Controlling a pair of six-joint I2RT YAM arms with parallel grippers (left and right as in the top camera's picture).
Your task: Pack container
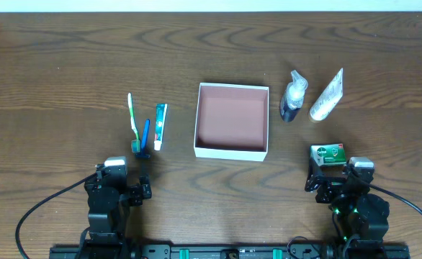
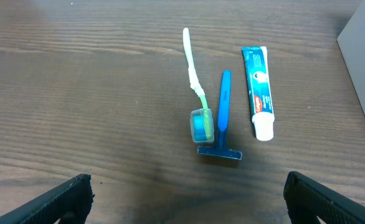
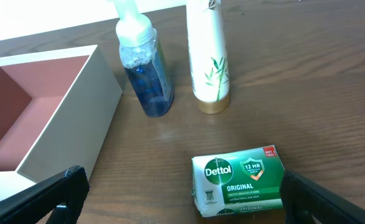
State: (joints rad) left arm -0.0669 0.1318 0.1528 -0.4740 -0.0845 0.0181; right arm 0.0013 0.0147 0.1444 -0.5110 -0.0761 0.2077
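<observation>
One container sits open and empty at the middle of the bench, toothpaste to its left, bottle to its right. It looks like light, stiff card, so pinch one thin wall's rim. Both arms' jaws stand wide, holding nothing

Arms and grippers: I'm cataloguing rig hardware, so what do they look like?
The left arm and right arm are black and blocky, each with a pale grey module near the wrist and a black cable looping outward. Small green lights glow on the right one. The left gripper and right gripper have matte black, wedge-shaped fingers.
</observation>
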